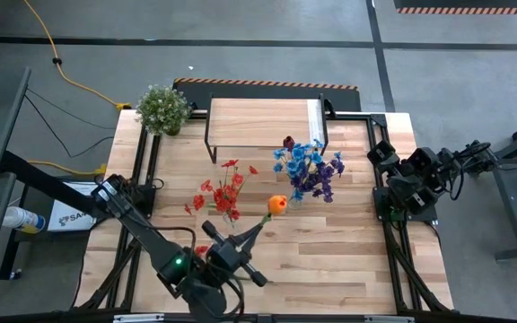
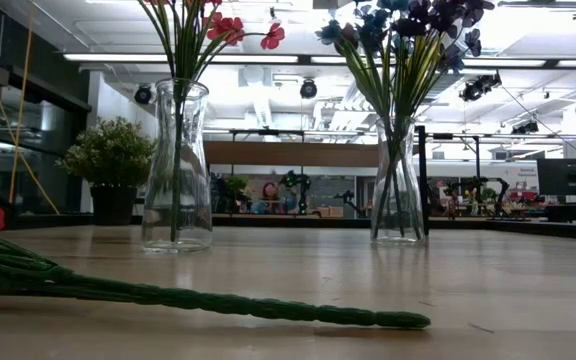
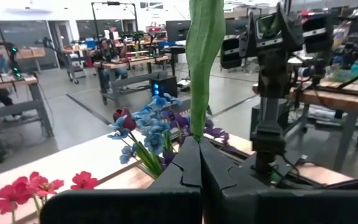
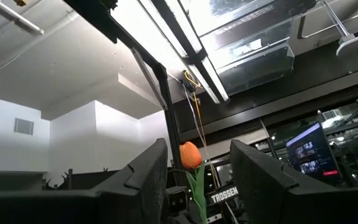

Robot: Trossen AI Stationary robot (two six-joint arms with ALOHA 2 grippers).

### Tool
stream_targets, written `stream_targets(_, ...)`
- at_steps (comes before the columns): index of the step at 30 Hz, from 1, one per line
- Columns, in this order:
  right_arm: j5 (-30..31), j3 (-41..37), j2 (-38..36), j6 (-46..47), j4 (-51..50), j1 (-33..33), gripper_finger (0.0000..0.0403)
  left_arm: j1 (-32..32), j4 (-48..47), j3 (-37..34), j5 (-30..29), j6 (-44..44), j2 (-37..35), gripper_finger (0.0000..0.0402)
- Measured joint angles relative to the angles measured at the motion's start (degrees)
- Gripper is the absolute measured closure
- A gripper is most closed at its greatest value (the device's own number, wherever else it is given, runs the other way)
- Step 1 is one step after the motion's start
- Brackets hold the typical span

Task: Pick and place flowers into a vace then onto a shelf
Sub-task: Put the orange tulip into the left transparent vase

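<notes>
My left gripper [image 1: 239,242], near the table's front middle, is shut on an orange tulip [image 1: 277,205]. In the left wrist view its fingertips [image 3: 199,144] close on the green stem. Red flowers [image 1: 227,190] stand in a glass vase [image 2: 176,165]. Blue and purple flowers [image 1: 309,169] stand in a second vase [image 2: 398,180]. Another red flower [image 2: 218,300] lies flat on the table at the front. The shelf [image 1: 258,121] stands at the far middle. My right gripper [image 4: 199,148] waits open at the right edge, tipped upward. My left gripper pinches the tulip's green stem and leaf [image 3: 197,127] between its two fingers, well below the bloom. The fingers come in level from the table's near side. The stem slants away toward the far right, with the bloom [image 1: 277,205] lifted clear of the table.
A bushy potted plant [image 1: 162,108] stands at the far left corner. The two vases stand close together mid-table, just in front of the shelf. Bare wood [image 1: 348,260] lies at the front right.
</notes>
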Motion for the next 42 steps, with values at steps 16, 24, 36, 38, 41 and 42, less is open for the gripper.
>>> stream_targets(16,0.27,0.0,0.0,-0.35,0.03,0.01,0.0237,2.5,-31.31,-0.01,-0.03,-28.21,-0.8,0.0381)
stream_targets(24,0.58,0.0,0.0,-0.13,0.01,0.0,0.0237,3.32,-47.41,-0.02,0.02,-44.6,-0.8,0.0381)
stream_targets(36,3.04,0.0,0.0,-0.35,0.05,0.02,0.0237,5.35,-55.76,-0.02,-0.01,-50.67,-0.8,0.0381)
stream_targets(38,3.04,0.0,0.0,-0.33,0.03,0.0,0.0237,6.03,-57.13,-0.02,0.0,-52.12,-0.8,0.0381)
stream_targets(41,3.04,0.0,0.0,-0.22,0.05,0.02,0.0237,6.6,-59.56,-0.02,-0.01,-54.02,-0.8,0.0381)
stream_targets(42,3.02,0.0,0.0,-0.22,0.05,0.0,0.0237,6.77,-60.09,-0.19,-0.04,-54.82,-0.8,0.0381)
